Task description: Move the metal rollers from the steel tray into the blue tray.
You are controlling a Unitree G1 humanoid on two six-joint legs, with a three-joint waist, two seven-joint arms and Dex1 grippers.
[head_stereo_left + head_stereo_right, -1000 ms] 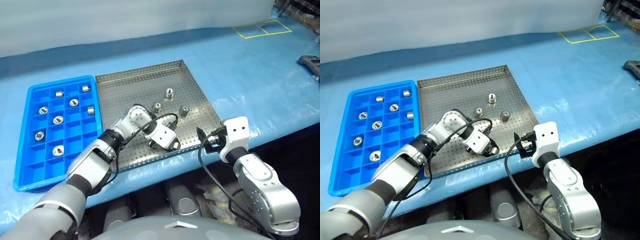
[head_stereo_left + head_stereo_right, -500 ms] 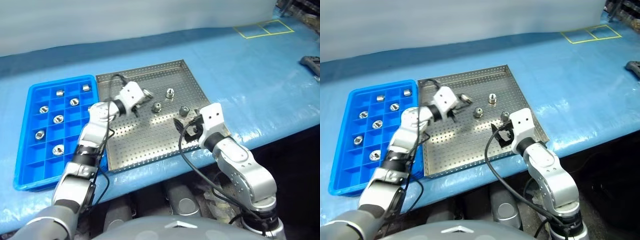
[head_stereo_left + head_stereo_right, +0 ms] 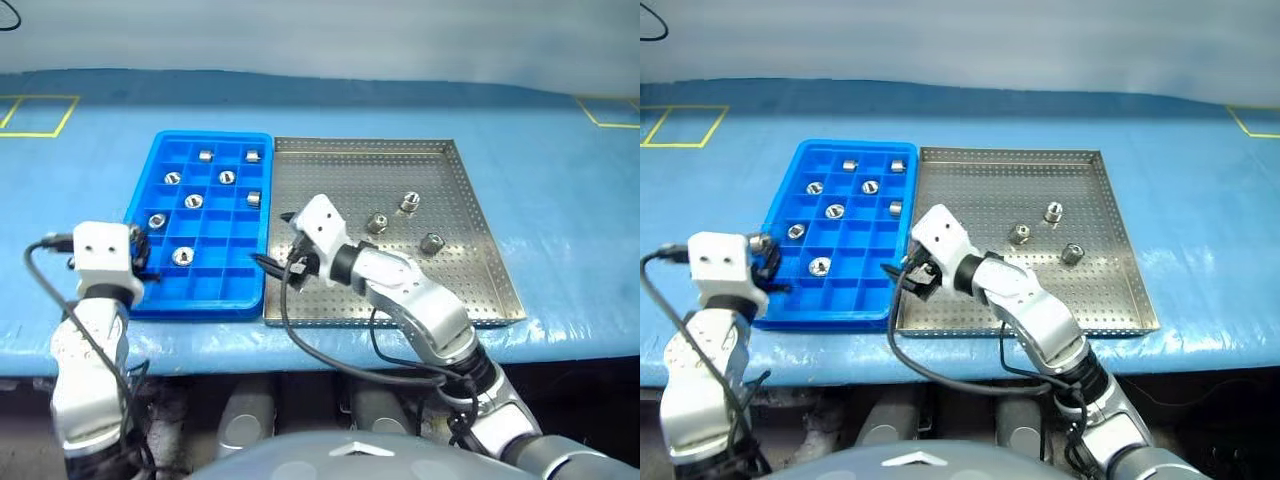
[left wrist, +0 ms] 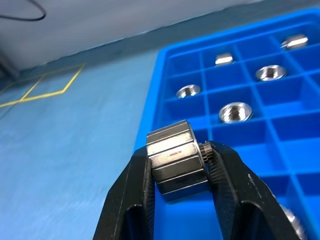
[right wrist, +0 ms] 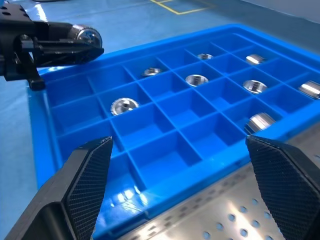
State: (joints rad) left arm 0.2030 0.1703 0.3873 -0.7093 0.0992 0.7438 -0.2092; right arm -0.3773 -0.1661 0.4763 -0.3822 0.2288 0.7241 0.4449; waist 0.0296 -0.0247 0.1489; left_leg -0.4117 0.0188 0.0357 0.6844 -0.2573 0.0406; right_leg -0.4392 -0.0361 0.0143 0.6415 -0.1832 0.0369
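Note:
My left gripper (image 4: 180, 156) is shut on one metal roller (image 4: 172, 167), a shiny faceted cylinder, and holds it above the near left corner of the blue tray (image 3: 212, 283). Several metal rollers (image 3: 181, 257) lie in the blue tray's square compartments. Three more rollers (image 3: 377, 222) stand on the steel tray (image 3: 350, 175), toward its right half. My right gripper (image 5: 177, 145) is open and empty. It hangs over the seam between the two trays, near their front edge, pointing toward the blue tray. The right wrist view also catches the left gripper with its roller (image 5: 88, 36).
Both trays sit side by side on a table under a blue cover (image 3: 560, 200). Yellow tape squares mark the cover at the far left (image 3: 35, 115) and far right (image 3: 610, 110). Black cables (image 3: 330, 350) trail from both wrists near the table's front edge.
The camera has turned left. My left gripper carried a roller from the steel tray across to the blue tray's near left corner. My open right gripper swung left to the seam between the trays.

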